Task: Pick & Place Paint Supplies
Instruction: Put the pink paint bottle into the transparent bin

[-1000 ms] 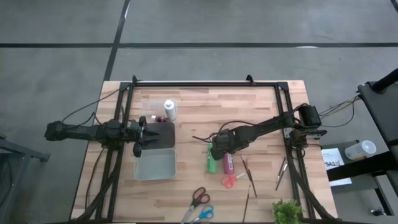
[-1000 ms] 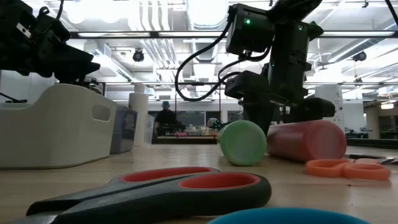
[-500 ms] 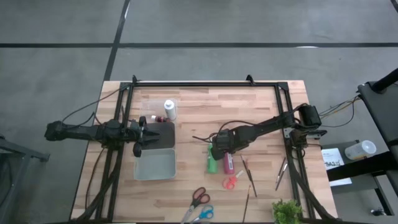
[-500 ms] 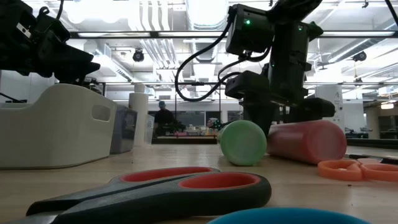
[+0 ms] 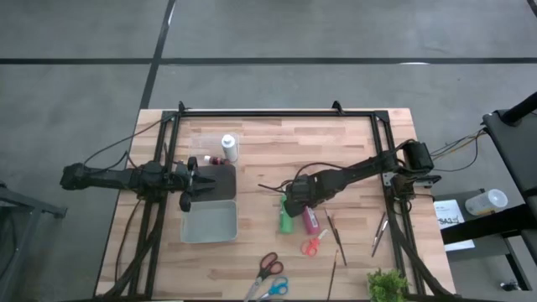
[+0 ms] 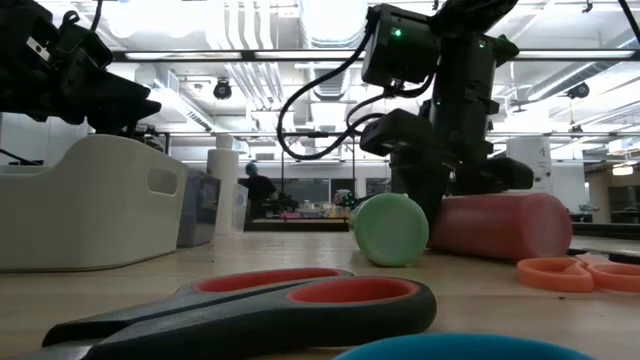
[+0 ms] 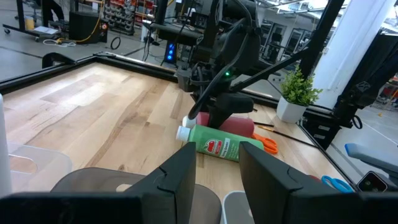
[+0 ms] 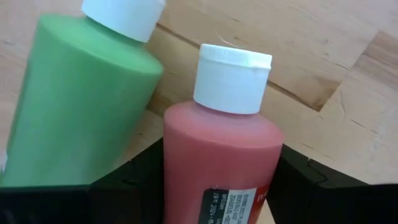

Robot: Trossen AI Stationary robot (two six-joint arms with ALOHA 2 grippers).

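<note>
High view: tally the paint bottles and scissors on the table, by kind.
Bottles: 4 (green bottle, red bottle, white bottle, small dark-red bottle)
Scissors: 3 (orange scissors, red scissors, blue scissors)
Total: 7

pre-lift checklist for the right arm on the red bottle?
1. Right gripper straddles red bottle: ok.
2. Grip fully closed on it: ok.
3. Green bottle clear of the red one: not ok, lying right alongside.
4. Bin has room: ok.
5. Left gripper out of the path: ok, at the bin's far edge.
6. Orange scissors clear of the bottle: ok.
</note>
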